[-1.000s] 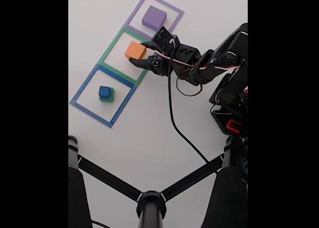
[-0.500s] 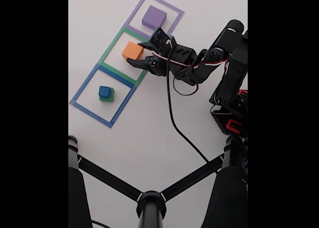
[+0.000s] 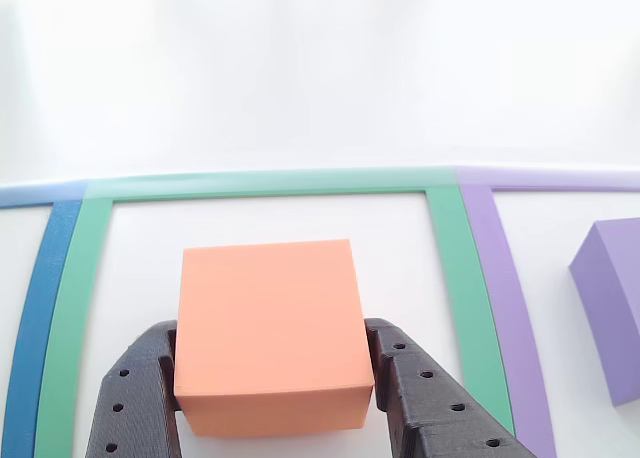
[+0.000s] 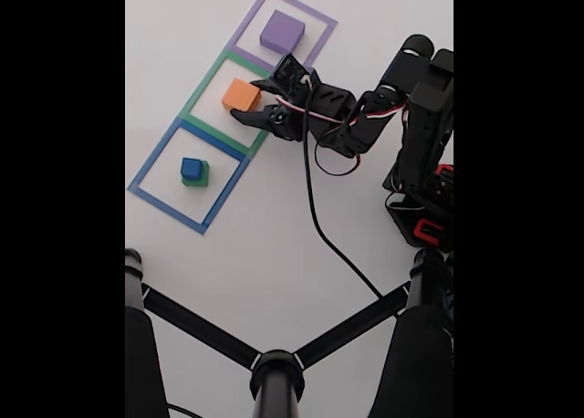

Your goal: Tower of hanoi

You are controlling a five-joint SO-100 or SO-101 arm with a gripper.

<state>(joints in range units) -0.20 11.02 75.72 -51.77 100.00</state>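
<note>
1. In the fixed view, three taped squares [image 4: 212, 108] run in a diagonal row
2. Largest block [image 4: 282, 31] sits in the upper one
3. Second-largest block [image 4: 241, 95] in the middle, between the gripper [image 4: 246, 99] fingers
4. Smallest block [image 4: 191, 168] stacked on another block [image 4: 198, 178] in the lower

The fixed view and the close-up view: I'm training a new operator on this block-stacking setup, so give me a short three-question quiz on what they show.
1. True or false: the small matte blue cube sits on top of the matte green block.
2. Which taped outline surrounds the matte orange block? A) blue B) green C) purple
3. Fill in: in the close-up view the black two-finger gripper has one finger on each ____ of the orange block.

Key: 1 true. 2 B, the green taped outline. 3 side; whether the fingers already press on the block cannot be told. The large matte purple block stands alone in the purple taped outline.
</note>
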